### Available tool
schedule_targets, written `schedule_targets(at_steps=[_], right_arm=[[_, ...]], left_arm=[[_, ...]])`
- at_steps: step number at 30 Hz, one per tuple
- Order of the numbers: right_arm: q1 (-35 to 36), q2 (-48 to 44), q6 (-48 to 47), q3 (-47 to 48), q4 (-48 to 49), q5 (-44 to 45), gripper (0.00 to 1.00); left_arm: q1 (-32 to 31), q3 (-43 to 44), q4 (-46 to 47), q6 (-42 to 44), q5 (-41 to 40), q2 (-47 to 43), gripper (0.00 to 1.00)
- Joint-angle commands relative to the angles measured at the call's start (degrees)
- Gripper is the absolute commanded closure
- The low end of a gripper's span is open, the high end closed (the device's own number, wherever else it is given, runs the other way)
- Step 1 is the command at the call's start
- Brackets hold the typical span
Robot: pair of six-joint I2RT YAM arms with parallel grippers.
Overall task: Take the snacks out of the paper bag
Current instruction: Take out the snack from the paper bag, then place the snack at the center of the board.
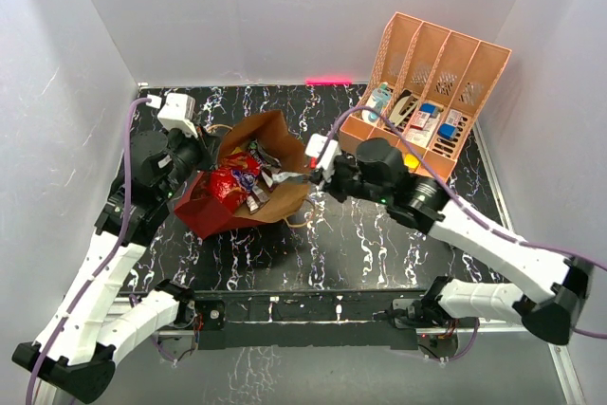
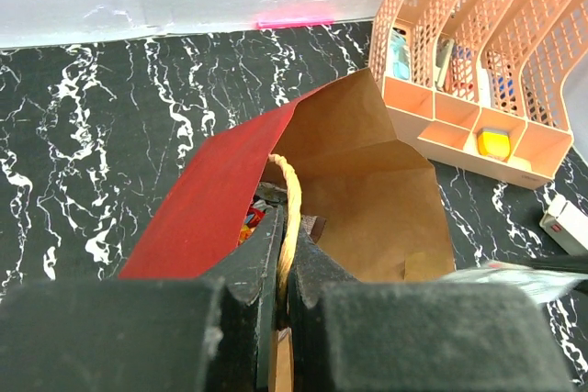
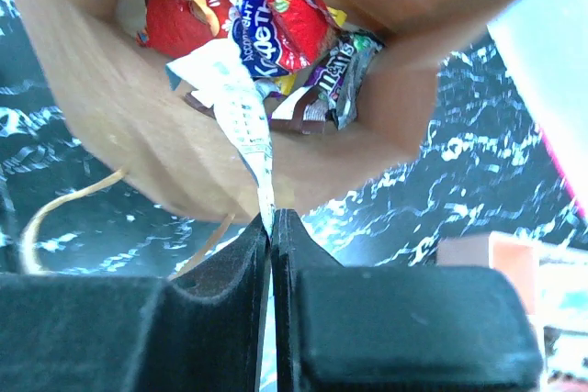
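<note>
The paper bag (image 1: 213, 206), red outside and brown inside, lies on its side with its mouth toward the organizer. My left gripper (image 1: 202, 160) is shut on its tan cord handle (image 2: 287, 199) at the bag's rim (image 2: 230, 181). My right gripper (image 1: 306, 175) is shut on the end of a small silvery packet (image 3: 241, 112) that still reaches into the bag's mouth (image 3: 119, 126). Inside the bag lie the large shiny red packet (image 3: 266, 6) and dark candy bars (image 3: 338, 75). The snacks also show in the top view (image 1: 242, 182).
The peach slotted organizer (image 1: 446, 68) stands at the back right, close behind my right arm; it also shows in the left wrist view (image 2: 478, 52). A loose cord handle (image 3: 55, 213) lies on the black marbled table (image 1: 360, 244). White walls close in the left, back and right.
</note>
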Motion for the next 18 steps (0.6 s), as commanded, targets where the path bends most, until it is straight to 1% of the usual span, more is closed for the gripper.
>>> schedule_targets(at_steps=[1,4,7,11,13,15,18], right_arm=[[0.1,-8.4,19.4,2.3,-3.1,7.6,0.92],[0.1,-13.3,22.8,2.9,-4.3,12.5,0.92],[0.1,-17.0,24.2,2.8,-4.7,22.6,0.92],[0.1,-20.1,21.3,-0.1,-5.1,37.3,0.92],[0.1,-20.2,20.1,-1.9,-5.4,42.6,0.92],[0.1,-19.7,18.5,-3.9,-5.3,44.4,0.92],[-0.1,-16.4,17.2,-5.3,-5.8,46.6,0.92]], left_arm=[[-0.3,2.0,0.2,-0.9,-3.0,0.2,1.0],[-0.3,2.6,-0.2,-0.7,-3.3,0.7,1.0],[-0.3,2.7,-0.3,-0.6,-3.7,0.5,1.0],[-0.3,2.7,-0.9,-1.0,-4.4,0.4,1.0],[-0.3,2.9,-1.3,-1.0,-4.5,0.2,1.0],[-0.3,2.9,-1.4,-1.1,-4.6,-0.2,1.0],[-0.3,3.0,-1.2,-1.0,-5.4,-0.6,1.0]])
